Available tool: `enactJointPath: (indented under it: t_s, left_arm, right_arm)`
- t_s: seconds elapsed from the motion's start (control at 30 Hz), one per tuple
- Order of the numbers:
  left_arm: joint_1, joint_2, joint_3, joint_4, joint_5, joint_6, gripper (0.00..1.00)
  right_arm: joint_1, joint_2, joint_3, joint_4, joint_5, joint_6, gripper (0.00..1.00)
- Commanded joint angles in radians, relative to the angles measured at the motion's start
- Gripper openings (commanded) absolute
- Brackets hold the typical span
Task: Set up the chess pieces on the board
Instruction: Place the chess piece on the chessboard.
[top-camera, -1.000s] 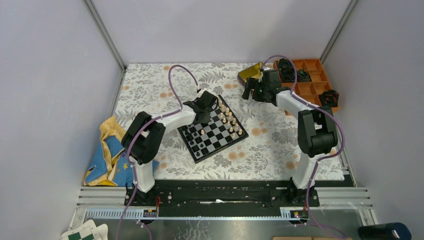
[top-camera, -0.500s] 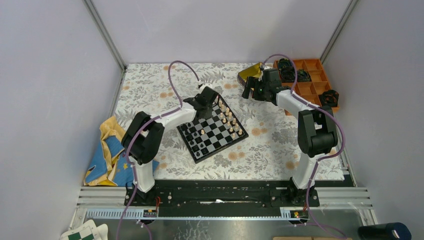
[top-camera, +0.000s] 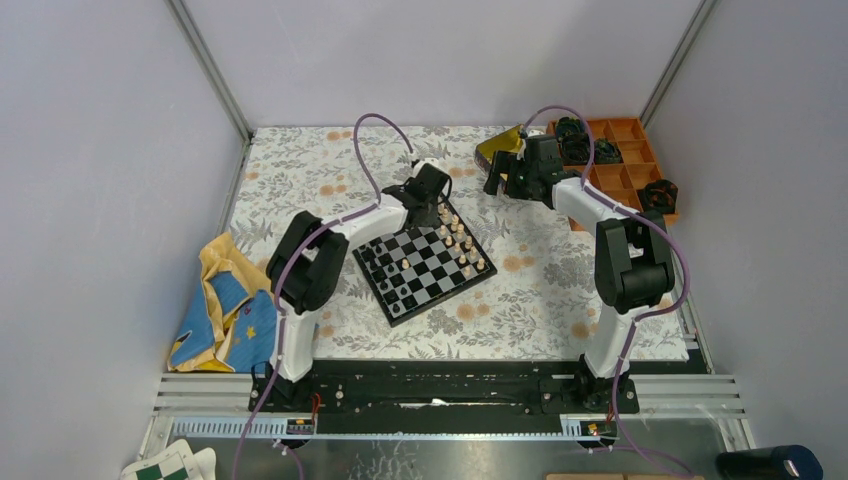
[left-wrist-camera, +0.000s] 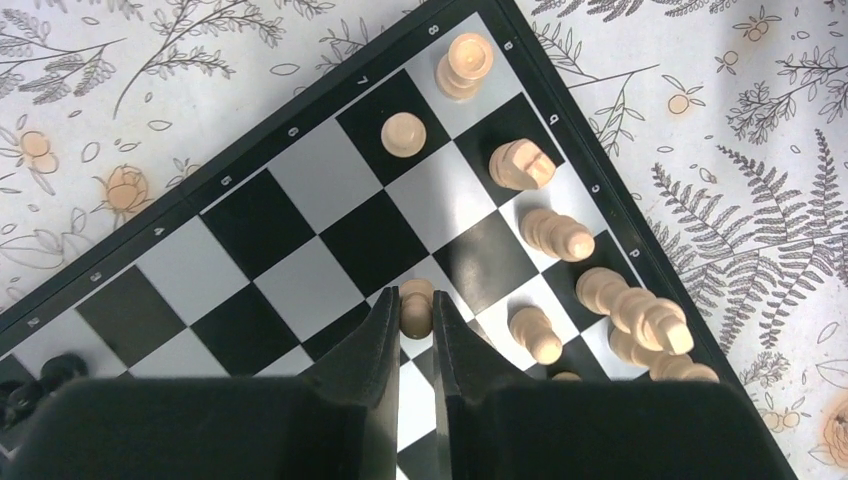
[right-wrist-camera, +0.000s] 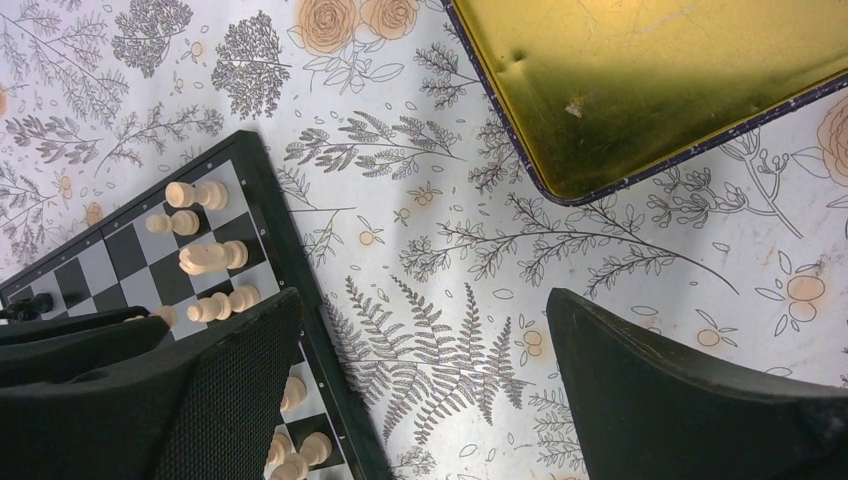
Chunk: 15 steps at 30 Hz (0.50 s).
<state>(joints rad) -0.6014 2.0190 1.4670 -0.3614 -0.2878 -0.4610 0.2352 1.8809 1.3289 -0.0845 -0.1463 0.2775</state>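
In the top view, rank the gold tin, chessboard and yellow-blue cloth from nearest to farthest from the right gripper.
From the right gripper:
1. Gold tin, just beyond it.
2. Chessboard, table centre.
3. Yellow-blue cloth, far left.

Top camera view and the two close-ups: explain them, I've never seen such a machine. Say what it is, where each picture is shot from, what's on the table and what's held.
The machine is a left arm and a right arm, bolted at the near edge of a table with a flowered cover. The wide picture looks down from above and behind them; each close-up comes from a camera on one wrist. On the table lie a small chessboard, a gold tin, an orange tray and a cloth. The left gripper is closed on a tan pawn over the board, near other tan pieces. The right gripper is open and empty.
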Motion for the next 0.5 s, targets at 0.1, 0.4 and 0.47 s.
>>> enactJointPath:
  t_s: [0.1,0.4,0.47]
  left_arm:
    - [0.003,0.06,0.082,0.033,-0.001,0.013,0.07]
    - [0.005,0.111,0.132,0.035,-0.012,0.013,0.08]
    - [0.006,0.117,0.135,0.034,-0.016,0.015,0.08]
  right_arm:
    - [-0.007,0.002,0.062,0.011,0.021,-0.018,1.0]
    - [-0.008,0.005,0.064,0.006,0.022,-0.023,1.0]
    - [-0.01,0.006,0.064,0.006,0.023,-0.024,1.0]
